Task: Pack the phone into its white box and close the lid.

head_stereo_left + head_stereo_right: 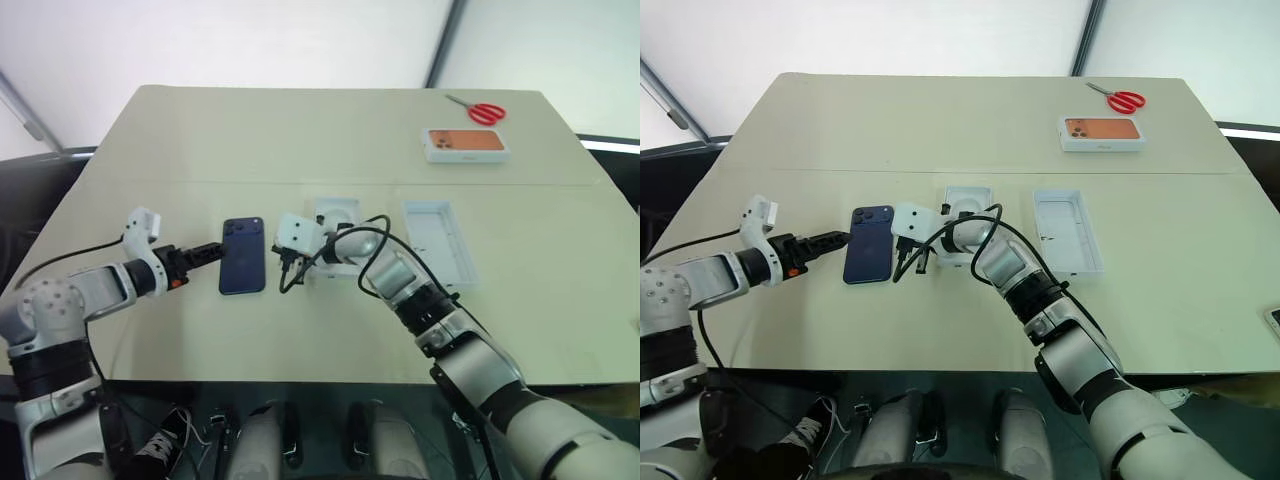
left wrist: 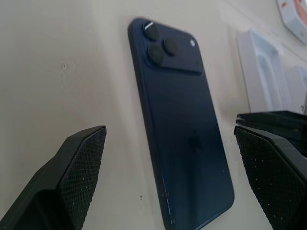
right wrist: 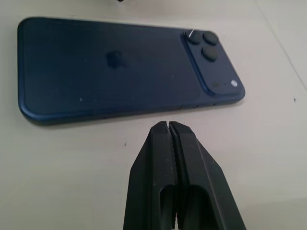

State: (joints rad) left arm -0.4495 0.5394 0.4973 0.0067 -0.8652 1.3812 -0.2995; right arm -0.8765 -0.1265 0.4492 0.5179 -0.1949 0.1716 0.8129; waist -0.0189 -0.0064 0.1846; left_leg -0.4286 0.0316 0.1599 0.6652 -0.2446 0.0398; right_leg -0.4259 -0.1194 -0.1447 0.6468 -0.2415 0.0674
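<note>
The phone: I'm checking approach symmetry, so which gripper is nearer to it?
Roughly equal. The left gripper, fingers open, is just off the long left edge of the phone; the right gripper, fingers shut, is just off its right edge.

The table [image 1: 300, 130] holds one navy phone [image 1: 243, 256], one pair of red-handled scissors [image 1: 480, 111], one box printed with an orange phone [image 1: 464, 144], one open white tray [image 1: 439, 242], and one moulded white insert [image 1: 337, 215].

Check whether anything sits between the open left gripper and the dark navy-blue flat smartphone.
Nothing visible does. The left gripper faces the dark navy-blue flat smartphone over bare beige tabletop, fingers spread; the shut right gripper waits at the phone's opposite edge.
</note>
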